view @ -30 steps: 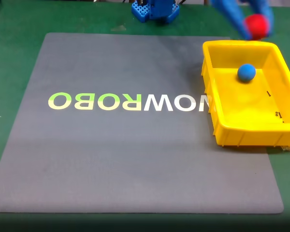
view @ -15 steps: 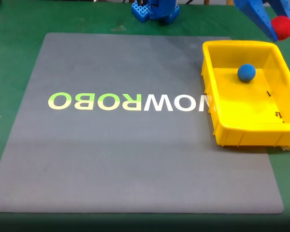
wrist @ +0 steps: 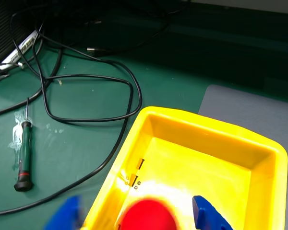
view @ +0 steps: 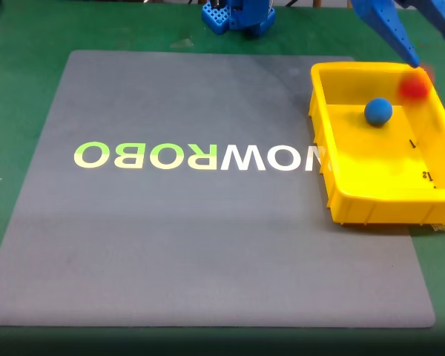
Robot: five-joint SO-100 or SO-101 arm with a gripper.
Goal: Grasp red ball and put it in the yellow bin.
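The red ball is a blurred red spot in mid-fall, just inside the far right corner of the yellow bin. My blue gripper hovers above that corner, open, with its fingers spread wide. In the wrist view the red ball sits between the two blue fingertips with gaps on both sides, over the yellow bin. A blue ball lies on the bin floor.
The bin stands at the right edge of a grey mat printed with large letters. The arm's blue base is at the top. Beyond the bin, black cables and a green-handled screwdriver lie on the green table.
The gripper carried the red ball rightward over the bin's far corner, then spread its fingers. The ball has left them and dropped down into the bin.
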